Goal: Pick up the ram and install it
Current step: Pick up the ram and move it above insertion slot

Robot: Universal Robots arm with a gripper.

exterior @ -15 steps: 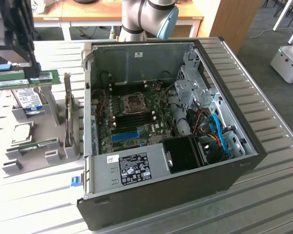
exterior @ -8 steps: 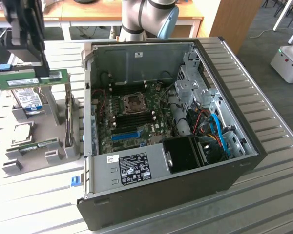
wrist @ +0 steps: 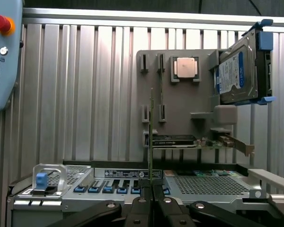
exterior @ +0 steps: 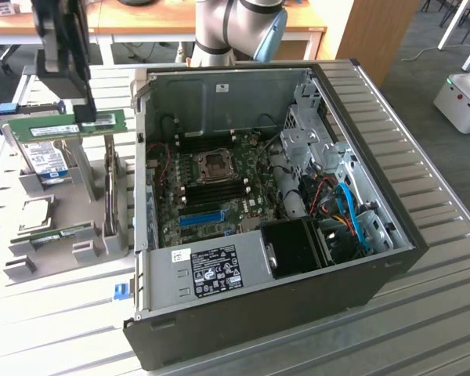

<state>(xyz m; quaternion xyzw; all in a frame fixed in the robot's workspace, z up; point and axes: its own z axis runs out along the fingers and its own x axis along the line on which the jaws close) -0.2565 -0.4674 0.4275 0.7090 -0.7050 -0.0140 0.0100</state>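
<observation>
The ram [exterior: 63,125] is a long green stick with a white label, held level in the air above the grey parts holder [exterior: 90,176], to the exterior view's left of the open computer case [exterior: 392,235]. My gripper [exterior: 84,116] comes down from above and is shut on the ram's upper edge near its middle. In the wrist view the ram [wrist: 151,137] shows edge-on as a thin line rising from my gripper [wrist: 151,191], whose fingers are pressed against both of its sides. The motherboard [exterior: 219,184] lies exposed inside the case.
The grey holder [wrist: 180,109] carries a silver hard drive [wrist: 236,71], a processor [wrist: 185,67] and a card [wrist: 175,140]. Another green stick [exterior: 59,235] lies low on it. A blue slot [exterior: 201,217] and cables [exterior: 352,211] sit in the case. A teach pendant [wrist: 2,52] lies nearby.
</observation>
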